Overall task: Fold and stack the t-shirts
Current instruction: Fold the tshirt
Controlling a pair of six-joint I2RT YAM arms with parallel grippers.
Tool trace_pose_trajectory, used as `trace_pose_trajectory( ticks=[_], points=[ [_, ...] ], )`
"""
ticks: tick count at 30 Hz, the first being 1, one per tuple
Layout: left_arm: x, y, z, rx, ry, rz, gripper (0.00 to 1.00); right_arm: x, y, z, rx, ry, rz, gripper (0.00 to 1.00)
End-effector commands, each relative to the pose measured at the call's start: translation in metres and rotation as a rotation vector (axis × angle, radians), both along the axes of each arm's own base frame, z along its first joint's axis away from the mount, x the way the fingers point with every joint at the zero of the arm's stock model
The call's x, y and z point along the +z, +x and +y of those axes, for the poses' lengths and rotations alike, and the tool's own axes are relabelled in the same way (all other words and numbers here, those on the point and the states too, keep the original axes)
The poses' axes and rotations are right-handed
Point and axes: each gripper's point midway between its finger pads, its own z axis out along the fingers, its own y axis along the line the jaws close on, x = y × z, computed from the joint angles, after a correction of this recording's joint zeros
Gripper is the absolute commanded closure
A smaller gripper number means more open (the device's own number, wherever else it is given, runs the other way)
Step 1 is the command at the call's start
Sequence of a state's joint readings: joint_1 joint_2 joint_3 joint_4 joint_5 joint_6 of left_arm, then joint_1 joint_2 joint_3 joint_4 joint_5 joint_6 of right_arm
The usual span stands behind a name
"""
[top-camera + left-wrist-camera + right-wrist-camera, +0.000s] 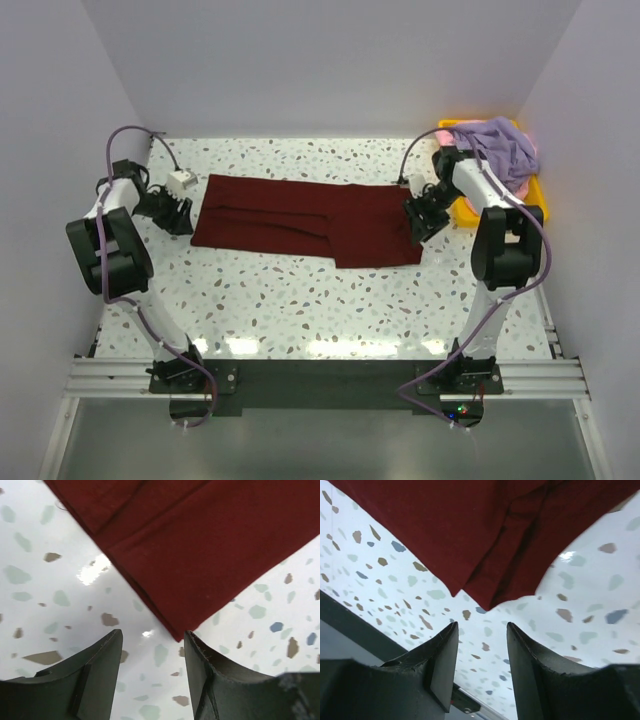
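The dark maroon t-shirt (300, 220) lies flat across the middle of the table, folded lengthwise into a long strip. My left gripper (180, 215) is open at its left end; in the left wrist view a corner of the maroon cloth (200, 540) lies just ahead of the gripper (152, 640). My right gripper (420, 220) is open at the shirt's right end; the right wrist view shows the maroon cloth (470, 535) just beyond the gripper (482, 630). The lavender t-shirt (500, 145) is heaped in the yellow tray, with a pale pink shirt (447, 136) showing under it.
The yellow tray (535, 190) stands at the back right corner, beside the right arm. The small white box (181, 180) with a cable at the back left is the left gripper's wrist camera. White walls close in the table on three sides.
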State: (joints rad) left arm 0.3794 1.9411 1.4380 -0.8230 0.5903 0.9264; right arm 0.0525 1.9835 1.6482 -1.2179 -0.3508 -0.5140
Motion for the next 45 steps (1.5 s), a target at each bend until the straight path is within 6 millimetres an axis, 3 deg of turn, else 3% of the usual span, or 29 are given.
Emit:
trace_pose_trajectory(
  ticks=[1,5,15,19,21,23,24,26,28,32,36,42,44,45],
  points=[
    [0.0,-0.011,-0.017,0.043,-0.108,0.052,0.43,0.002,-0.007,0.019,-0.065,0.078,0.004,0.52],
    [-0.012,-0.018,-0.021,0.049,-0.127,0.089,0.38,-0.011,-0.01,0.02,-0.088,0.076,0.026,0.51],
    [-0.028,-0.02,-0.024,0.085,-0.159,0.125,0.37,-0.047,-0.015,0.011,-0.108,0.018,0.068,0.51],
    [-0.033,-0.022,-0.028,0.102,-0.19,0.157,0.38,-0.054,-0.019,0.01,-0.106,0.01,0.084,0.57],
    [-0.035,-0.022,-0.031,0.105,-0.21,0.173,0.45,-0.056,-0.021,0.009,-0.105,0.005,0.09,0.64],
    [-0.034,-0.024,-0.033,0.109,-0.224,0.19,0.64,-0.056,-0.021,0.006,-0.103,-0.011,0.089,0.81],
    [-0.033,-0.027,-0.033,0.11,-0.228,0.205,0.77,-0.055,-0.022,0.004,-0.102,-0.018,0.089,0.93],
    [-0.031,-0.032,-0.034,0.105,-0.222,0.222,0.86,-0.053,-0.023,-0.001,-0.099,-0.037,0.081,1.0],
    [-0.028,-0.043,-0.028,0.108,-0.189,0.239,1.0,-0.05,-0.025,-0.009,-0.089,-0.068,0.073,1.0],
    [-0.022,-0.064,-0.016,0.122,-0.127,0.248,1.0,-0.038,-0.038,-0.026,-0.07,-0.122,0.069,1.0],
    [-0.028,-0.104,-0.019,0.093,-0.069,0.299,1.0,-0.031,-0.057,-0.034,-0.03,-0.154,0.082,1.0],
    [-0.033,-0.135,-0.026,0.054,-0.028,0.298,0.96,-0.04,-0.088,-0.038,0.017,-0.163,0.137,0.98],
    [-0.026,-0.135,-0.03,0.032,-0.04,0.268,0.83,-0.037,-0.095,-0.032,0.028,-0.127,0.161,0.75],
    [-0.019,-0.133,-0.034,0.001,-0.058,0.236,0.73,-0.034,-0.096,-0.031,0.027,-0.117,0.16,0.57]
  ],
)
